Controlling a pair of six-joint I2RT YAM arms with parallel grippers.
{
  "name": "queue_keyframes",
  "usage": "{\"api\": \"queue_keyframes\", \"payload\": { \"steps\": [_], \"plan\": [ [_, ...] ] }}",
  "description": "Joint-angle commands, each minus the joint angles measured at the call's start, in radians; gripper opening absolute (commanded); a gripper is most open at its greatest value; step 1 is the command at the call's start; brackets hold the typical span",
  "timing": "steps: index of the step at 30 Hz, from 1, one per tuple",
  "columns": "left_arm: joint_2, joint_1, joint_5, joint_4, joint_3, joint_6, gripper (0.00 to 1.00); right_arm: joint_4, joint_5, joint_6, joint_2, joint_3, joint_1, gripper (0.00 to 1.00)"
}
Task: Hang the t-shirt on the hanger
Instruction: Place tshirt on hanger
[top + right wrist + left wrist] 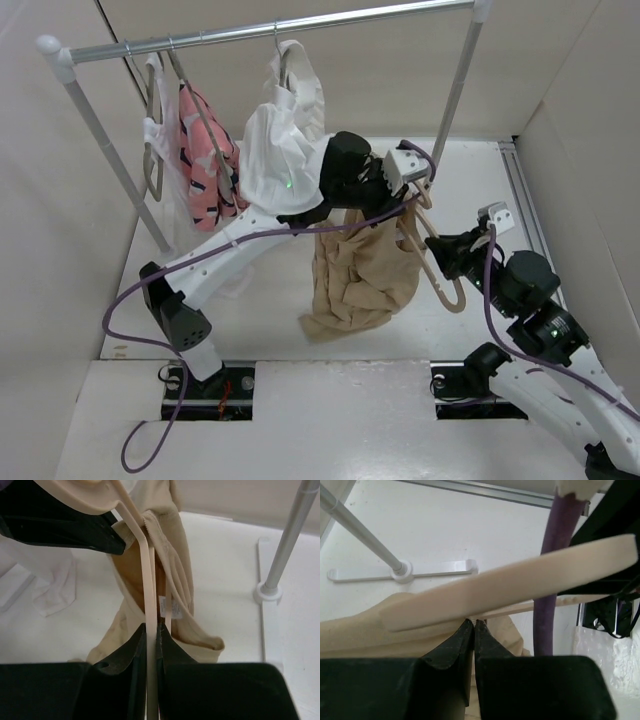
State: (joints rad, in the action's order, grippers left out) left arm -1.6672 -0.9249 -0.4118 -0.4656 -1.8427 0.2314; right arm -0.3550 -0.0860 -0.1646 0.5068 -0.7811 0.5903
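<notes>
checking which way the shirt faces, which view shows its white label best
The right wrist view: the white label hangs inside the t-shirt neckline, just above the right gripper, shut on the hanger. The top external view shows the bunched t-shirt but no label; the left wrist view shows only a strip of its fabric.

I see the t-shirt (355, 280), plain tan soft fabric, hanging in a crumpled vertical bunch. Its round neck is uppermost and the small white label shows inside the collar. The hanger (520, 586), pale peach-beige plastic, is up off the surface and tilted; a thin arm seems to pass into the neck opening, its rounded loop juts out right of the fabric, and the shirt is not spread over its shoulders.
</notes>
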Motion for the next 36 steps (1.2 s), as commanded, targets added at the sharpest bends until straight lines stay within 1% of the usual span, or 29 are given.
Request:
{"api": "queue_keyframes", "payload": {
  "steps": [1, 3, 4, 5, 6, 8, 9, 10, 12, 13, 14, 16, 19, 22, 25, 26, 27, 28, 31, 33, 34, 35, 36],
  "plan": [
    [0.127, -0.022, -0.159, 0.027, 0.009, 0.1, 0.0, 0.2, -0.041, 0.06, -0.031, 0.022, -0.012, 0.0],
    [0.174, -0.022, -0.173, 0.018, 0.063, 0.14, 0.02, 0.209, -0.025, 0.103, -0.031, 0.032, -0.012, 0.0],
    [0.191, -0.022, -0.173, 0.009, 0.083, 0.166, 0.06, 0.224, -0.015, 0.114, -0.031, 0.032, -0.012, 0.0],
    [0.208, -0.022, -0.173, 0.008, 0.123, 0.221, 0.12, 0.238, -0.006, 0.126, -0.042, 0.042, -0.012, 0.0],
    [0.246, -0.022, -0.173, -0.007, 0.143, 0.25, 0.34, 0.238, -0.006, 0.126, -0.042, 0.042, -0.012, 0.0],
    [0.29, -0.022, -0.144, -0.007, 0.209, 0.289, 0.49, 0.249, 0.032, 0.141, -0.062, 0.051, -0.012, 0.0],
    [0.311, -0.022, -0.119, 0.007, 0.23, 0.289, 0.55, 0.249, 0.049, 0.151, -0.062, 0.062, -0.012, 0.0],
    [0.357, -0.006, -0.104, 0.046, 0.249, 0.325, 0.6, 0.249, 0.083, 0.151, -0.071, 0.062, -0.012, 0.0],
    [0.401, 0.017, -0.079, 0.103, 0.298, 0.355, 0.64, 0.249, 0.113, 0.151, -0.08, 0.083, -0.012, 0.0],
    [0.438, 0.017, -0.07, 0.17, 0.31, 0.365, 0.67, 0.249, 0.127, 0.151, -0.08, 0.083, -0.012, 0.0],
    [0.454, 0.017, -0.061, 0.197, 0.321, 0.394, 0.72, 0.258, 0.15, 0.151, -0.089, 0.095, -0.012, 0.0],
    [0.465, 0.017, -0.061, 0.216, 0.341, 0.456, 0.78, 0.258, 0.169, 0.151, -0.099, 0.106, -0.012, 0.0],
    [0.465, 0.017, -0.05, 0.216, 0.341, 0.546, 0.81, 0.258, 0.206, 0.151, -0.108, 0.115, -0.012, 0.0],
    [0.455, 0.017, -0.07, 0.205, 0.35, 0.627, 0.81, 0.258, 0.229, 0.151, -0.119, 0.115, -0.012, 0.0],
    [0.455, 0.017, -0.101, 0.186, 0.35, 0.672, 0.81, 0.249, 0.252, 0.151, -0.119, 0.125, -0.012, 0.0],
    [0.465, 0.017, -0.101, 0.186, 0.359, 0.701, 0.79, 0.249, 0.252, 0.151, -0.119, 0.125, -0.012, 0.0],
    [0.465, 0.017, -0.11, 0.173, 0.359, 0.71, 0.69, 0.249, 0.261, 0.151, -0.107, 0.125, -0.012, 0.0],
    [0.465, 0.017, -0.125, 0.162, 0.359, 0.723, 0.57, 0.249, 0.261, 0.151, -0.106, 0.125, -0.012, 0.0],
    [0.475, 0.017, -0.175, 0.124, 0.341, 0.734, 0.17, 0.24, 0.261, 0.151, -0.097, 0.125, -0.012, 0.0],
    [0.475, 0.017, -0.186, 0.108, 0.341, 0.734, 0.18, 0.24, 0.25, 0.151, -0.097, 0.125, -0.012, 0.0],
    [0.475, 0.026, -0.186, 0.098, 0.341, 0.721, 0.21, 0.24, 0.25, 0.151, -0.087, 0.125, -0.012, 0.0],
    [0.475, 0.026, -0.186, 0.097, 0.341, 0.712, 0.44, 0.24, 0.25, 0.16, -0.086, 0.125, -0.012, 0.0],
    [0.484, 0.026, -0.186, 0.097, 0.341, 0.712, 0.55, 0.24, 0.25, 0.16, -0.076, 0.125, -0.012, 0.0]
  ]
}}
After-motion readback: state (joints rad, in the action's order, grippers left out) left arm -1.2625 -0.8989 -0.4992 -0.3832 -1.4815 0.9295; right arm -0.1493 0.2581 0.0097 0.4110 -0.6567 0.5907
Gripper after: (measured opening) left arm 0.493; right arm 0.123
